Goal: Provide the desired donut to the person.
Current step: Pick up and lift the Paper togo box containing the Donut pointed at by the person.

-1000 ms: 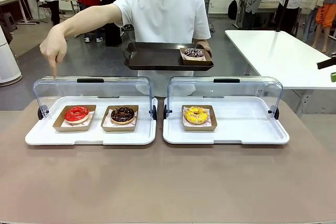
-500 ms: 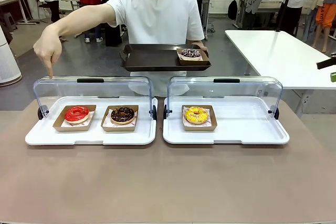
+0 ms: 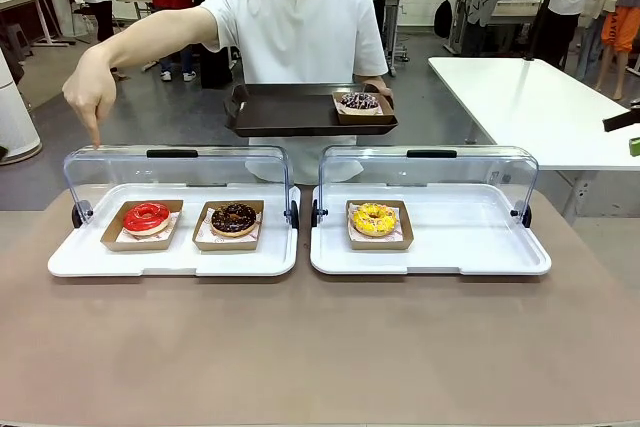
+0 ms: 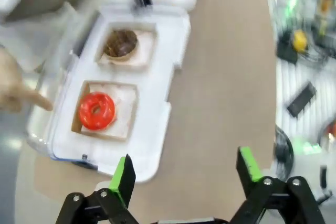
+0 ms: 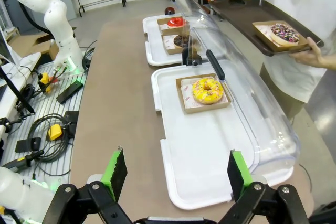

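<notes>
The person (image 3: 300, 27) in a white shirt stands at the far side, pointing a finger (image 3: 95, 132) down over the red donut (image 3: 146, 216) in the left case (image 3: 70, 259). A chocolate donut (image 3: 234, 217) sits beside it; a yellow donut (image 3: 374, 218) lies in the right case (image 3: 480, 257). The person's other hand holds a dark tray (image 3: 290, 112) with a sprinkled donut (image 3: 359, 102). My left gripper (image 4: 184, 171) hovers open above the table, short of the red donut (image 4: 96, 110). My right gripper (image 5: 176, 174) hangs open near the right case (image 5: 210, 150), the yellow donut (image 5: 208, 90) ahead.
Both clear lids (image 3: 180, 169) stand raised at the back of the cases. Each donut rests in a brown cardboard tray. Bare brown tabletop (image 3: 320, 347) spreads in front of the cases. Cables and tools lie on a white workbench beside the table. A white table (image 3: 530, 97) stands far right.
The person's pointing hand has stayed over the left case's far corner. The held tray shifted slightly left and the person leaned a little to the left.
</notes>
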